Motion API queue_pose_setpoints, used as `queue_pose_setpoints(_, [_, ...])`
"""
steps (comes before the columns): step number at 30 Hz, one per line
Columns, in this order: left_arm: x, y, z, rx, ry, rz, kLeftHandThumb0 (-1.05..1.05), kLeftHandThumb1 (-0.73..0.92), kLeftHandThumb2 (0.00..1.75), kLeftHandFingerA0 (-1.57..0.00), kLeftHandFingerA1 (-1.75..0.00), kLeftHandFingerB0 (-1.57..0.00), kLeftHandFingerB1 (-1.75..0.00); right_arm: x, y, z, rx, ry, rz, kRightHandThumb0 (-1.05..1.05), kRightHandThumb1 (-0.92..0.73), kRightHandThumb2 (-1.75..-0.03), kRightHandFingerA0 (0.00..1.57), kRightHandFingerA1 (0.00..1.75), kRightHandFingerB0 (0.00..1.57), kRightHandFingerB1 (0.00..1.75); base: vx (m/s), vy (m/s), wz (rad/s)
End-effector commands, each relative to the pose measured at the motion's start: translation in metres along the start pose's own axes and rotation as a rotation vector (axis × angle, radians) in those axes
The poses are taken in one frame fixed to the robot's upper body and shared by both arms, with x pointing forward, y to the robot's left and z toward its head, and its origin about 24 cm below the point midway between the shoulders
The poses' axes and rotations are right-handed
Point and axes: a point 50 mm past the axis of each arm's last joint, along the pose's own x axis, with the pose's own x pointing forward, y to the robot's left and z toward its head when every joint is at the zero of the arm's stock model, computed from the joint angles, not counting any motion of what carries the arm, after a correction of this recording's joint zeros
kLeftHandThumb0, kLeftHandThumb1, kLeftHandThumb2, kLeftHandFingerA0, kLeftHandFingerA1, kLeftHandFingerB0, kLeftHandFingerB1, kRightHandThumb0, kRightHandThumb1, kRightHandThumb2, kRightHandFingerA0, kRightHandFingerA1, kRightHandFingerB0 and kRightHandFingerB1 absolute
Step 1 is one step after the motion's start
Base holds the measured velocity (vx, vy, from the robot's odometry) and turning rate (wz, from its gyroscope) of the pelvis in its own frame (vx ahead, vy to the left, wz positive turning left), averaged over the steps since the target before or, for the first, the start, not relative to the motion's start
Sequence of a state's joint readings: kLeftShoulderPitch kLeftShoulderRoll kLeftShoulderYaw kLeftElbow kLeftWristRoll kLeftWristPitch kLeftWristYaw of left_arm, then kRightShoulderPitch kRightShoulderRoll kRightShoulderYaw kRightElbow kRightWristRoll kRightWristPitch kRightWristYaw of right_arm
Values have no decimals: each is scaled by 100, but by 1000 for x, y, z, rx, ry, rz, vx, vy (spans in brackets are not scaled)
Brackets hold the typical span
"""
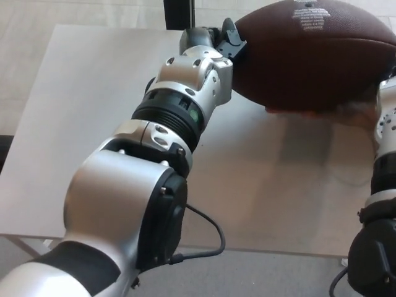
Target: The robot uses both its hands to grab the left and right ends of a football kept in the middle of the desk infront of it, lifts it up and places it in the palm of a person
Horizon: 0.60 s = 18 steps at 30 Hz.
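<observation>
Now up at the top right of the head view: large dark brown pebbled leather football (309,55), white printed lettering on its upper face, long axis lying left to right, held above the pale grey worktop (80,124). Pressed against its left end, the left hand (226,37), black fingers closed on the ball's tip; silver and black left arm (154,161) reaching up diagonally from the lower left. At the ball's right end, only a silver and black right forearm (383,185) along the picture's edge; right hand itself out of sight. Just beneath the ball's underside, a thin strip of a person's hand (352,112), apparently touching it. Soft shadow on the worktop below. Thin black cable (210,229) looping near the left elbow.
</observation>
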<state>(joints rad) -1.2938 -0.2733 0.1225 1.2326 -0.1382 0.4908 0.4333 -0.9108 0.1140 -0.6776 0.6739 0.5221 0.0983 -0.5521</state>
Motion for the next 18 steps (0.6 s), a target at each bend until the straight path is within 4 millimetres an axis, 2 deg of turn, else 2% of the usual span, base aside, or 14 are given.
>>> queue_pose_setpoints(1, [-12, -32, -8, 424, -56, -60, -29, 72, 61, -92, -89, -29, -46, 8, -27, -13, -245, -13, -101, -69, -90, -67, 73, 81, 62, 49, 0, 0, 0])
queue_pose_setpoints(3, [-11, -29, -6, 471, -69, -54, -29, 73, 61, -88, -87, -27, -43, 10, -34, -11, -309, -33, -111, -69, -90, -67, 79, 79, 63, 48, 0, 0, 0])
queue_pose_setpoints(4, [-10, -27, -4, 457, -76, -44, -29, 72, 63, -83, -97, -25, -43, 11, -41, -8, -339, -43, -124, -63, -71, -112, 82, 81, 54, 62, 0, 0, 0])
queue_pose_setpoints(5, [-10, -25, -1, 456, -81, -31, -29, 71, 62, -85, -128, -23, -44, 12, -44, -7, -337, -43, -137, -69, -88, -67, 84, 77, 62, 47, 0, 0, 0])
queue_pose_setpoints(6, [-10, -22, 2, 471, -88, -22, -34, 71, 62, -87, -133, -29, -47, 13, -48, -7, -357, -51, -137, -68, -88, -66, 82, 76, 60, 46, 0, 0, 0])
queue_pose_setpoints(7, [-10, -18, 8, 506, -112, -15, -41, 71, 61, -77, -119, -39, -54, 14, -52, -5, -383, -61, -137, -67, -88, -66, 78, 82, 57, 45, 0, 0, 0])
queue_pose_setpoints(11, [-12, -15, 20, 469, -140, -4, -44, 68, 59, -74, -111, -41, -52, 17, -55, -1, -402, -70, -146, -67, -87, -66, 55, 77, 52, 44, 0, 0, 0])
queue_pose_setpoints(12, [-13, -16, 22, 463, -145, -9, -49, 69, 60, -73, -108, -44, -56, 18, -56, -1, -398, -67, -150, -67, -86, -65, 47, 100, 52, 46, 0, 0, 0])
queue_pose_setpoints(13, [-13, -16, 23, 407, -158, -24, -50, 69, 61, -84, -125, -44, -54, 18, -56, 0, -398, -69, -153, -69, -82, -68, 60, 153, 50, 47, 0, 0, 0])
queue_pose_setpoints(14, [-13, -16, 25, 252, -138, -65, -69, 56, 87, -98, -123, -15, -46, 18, -56, 0, -453, -65, -130, -77, -85, -69, 54, 147, 34, 43, 0, 0, 0])
queue_pose_setpoints(15, [-13, -16, 25, 251, -137, -66, -69, 56, 87, -98, -123, -15, -46, 18, -56, 1, -454, -64, -131, -77, -85, -69, 54, 147, 34, 43, 0, 0, 0])
queue_pose_setpoints(16, [-12, -14, 28, 175, -145, -136, -68, 72, 63, -55, -95, 0, -20, 18, -55, 4, -487, -82, -58, -78, -92, -67, 20, 62, 1, 24, 0, 0, 0])
queue_pose_setpoints(17, [-11, -13, 28, 143, -148, -167, -68, 72, 63, -55, -95, 0, -20, 18, -56, 6, -503, -87, -29, -78, -92, -67, 20, 62, 1, 24, 0, 0, 0])
queue_pose_setpoints(18, [-11, -11, 31, 158, -152, -182, -82, 64, 99, -47, -78, 0, -15, 17, -55, 10, -510, -98, 14, -85, -73, -94, 6, 39, 0, 10, 0, 0, 0])
